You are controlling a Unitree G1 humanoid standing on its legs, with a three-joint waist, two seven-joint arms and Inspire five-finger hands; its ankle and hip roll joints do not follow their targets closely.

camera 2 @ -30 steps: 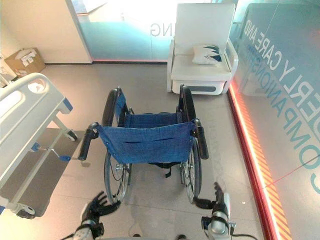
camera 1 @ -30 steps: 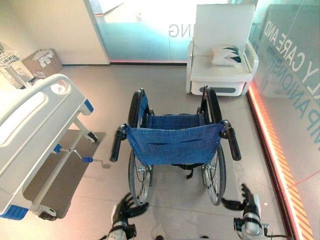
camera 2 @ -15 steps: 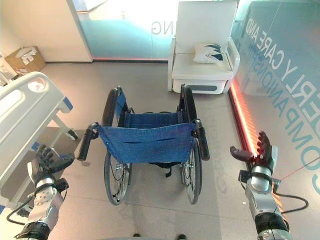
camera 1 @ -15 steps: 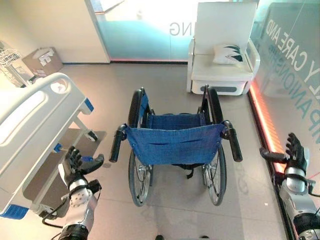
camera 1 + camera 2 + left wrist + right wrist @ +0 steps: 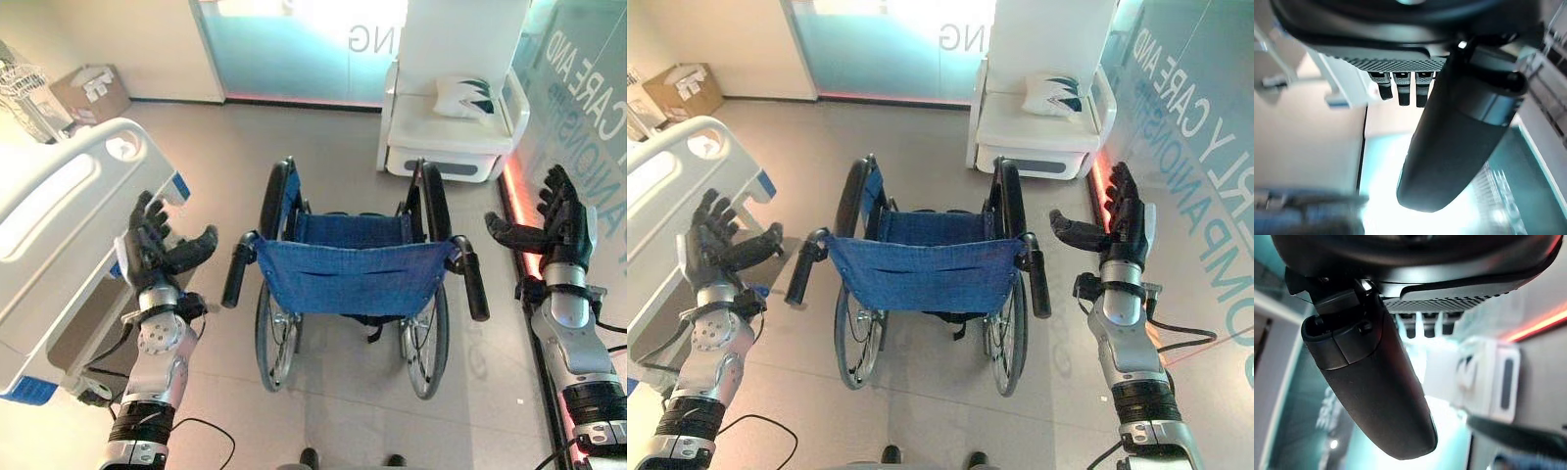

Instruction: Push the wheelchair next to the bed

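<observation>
Grey floor spreads below. Nearest, left hand (image 5: 157, 253) and right hand (image 5: 560, 220) hover with fingers spread, holding nothing, flanking the blue wheelchair (image 5: 358, 279). Its handles are ungrasped; the bed (image 5: 59, 225) stands apart leftward. Pushing seems unstarted.

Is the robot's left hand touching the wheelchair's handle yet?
Apart. In the left eye view, floor shows between the open left hand and the wheelchair's handle.

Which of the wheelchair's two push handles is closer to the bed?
The handle on the robot's left of the wheelchair. It points toward the white bed, near the open left hand; the other handle faces the glass wall.
</observation>
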